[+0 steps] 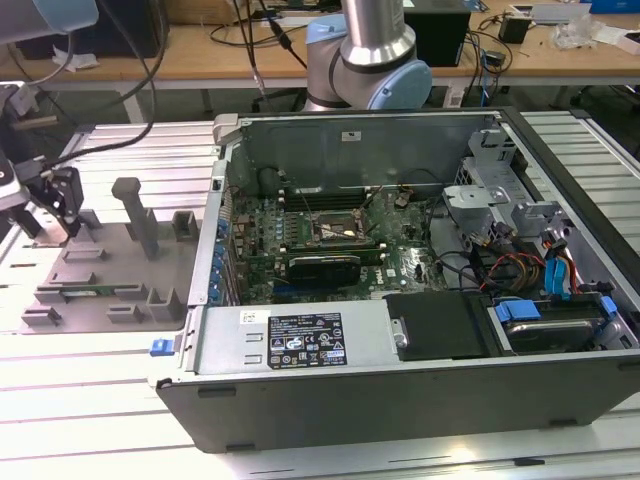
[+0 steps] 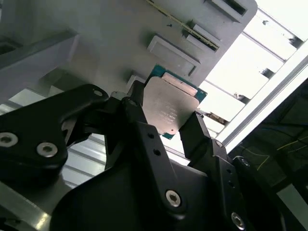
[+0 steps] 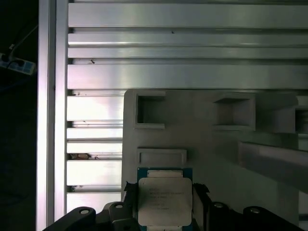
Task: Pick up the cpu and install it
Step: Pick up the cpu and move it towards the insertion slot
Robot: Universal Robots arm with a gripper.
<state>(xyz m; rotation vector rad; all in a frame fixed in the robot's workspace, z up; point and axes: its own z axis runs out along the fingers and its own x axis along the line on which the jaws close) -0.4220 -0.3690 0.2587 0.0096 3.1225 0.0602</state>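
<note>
Subject: the cpu (image 2: pixel 169 107), a small flat square chip with a silvery metal top and a green rim. It sits between the fingers (image 2: pixel 136 114) of the gripper (image 2: pixel 168 122) over the grey fixture plate (image 3: pixel 216 159), close to that plate's edge where the bare slats of the tabletop (image 3: pixel 183 43) begin. In the exterior view the gripper (image 1: pixel 48 208) stands at the plate's far corner on the exterior view's left, well apart from the open computer case (image 1: pixel 400 385). Jaw state: closed in on two opposite edges of the chip, one finger against each side, so the gripper appears to be holding it. The chip is lifted off its seat. The socket (image 1: pixel 338 228) on the green motherboard (image 1: pixel 405 262) shows no chip in it, so installation is judged not yet done. Handling assessment: light and rigid, with a smooth metal top that gives little friction. The underside contacts and the socket are judged delicate. The edge hold seen here is the sound one; it keeps clear of top and underside, but a skewed or loose grip could let the chip twist or slip.
</note>
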